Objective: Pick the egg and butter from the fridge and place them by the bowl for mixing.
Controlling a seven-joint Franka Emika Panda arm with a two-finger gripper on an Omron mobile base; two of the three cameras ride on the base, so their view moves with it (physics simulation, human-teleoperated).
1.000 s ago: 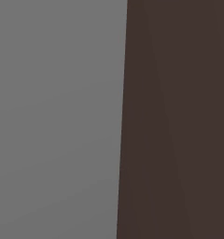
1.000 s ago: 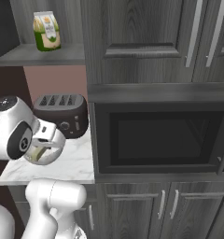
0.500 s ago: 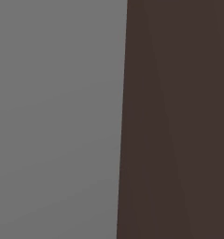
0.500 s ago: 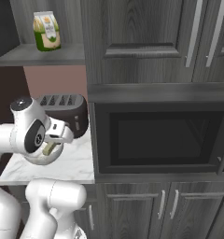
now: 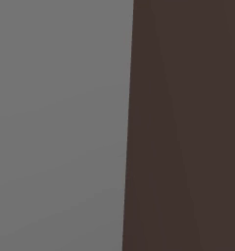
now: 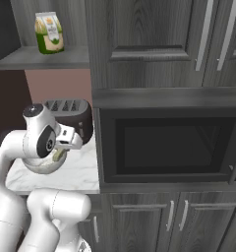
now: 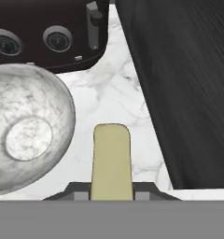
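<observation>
From my left base view I see just two flat surfaces, a plain grey panel (image 5: 58,122) on the left and a dark brown panel (image 5: 185,122) on the right, meeting at a near-vertical edge.

In my right base view the white arm bends over a white marble counter (image 6: 78,174) beside the dark built-in microwave (image 6: 166,142). The pale grey-white round bowl (image 6: 41,166) sits on that counter under the wrist, with a black toaster (image 6: 73,118) behind it. A green and yellow carton (image 6: 49,32) stands on the grey shelf above. I cannot make out the finger tips here.

In my hand view the gripper (image 7: 112,193) is clamped on the pale olive-yellow stick of butter (image 7: 112,161), which juts out between the two dark tips over the marble. The bowl's speckled inside (image 7: 27,133) lies just beside the butter, apart from it. The toaster's front with two round knobs (image 7: 58,38) sits beyond the bowl, and a dark wood-grain cabinet side (image 7: 188,84) runs along the other edge.
</observation>
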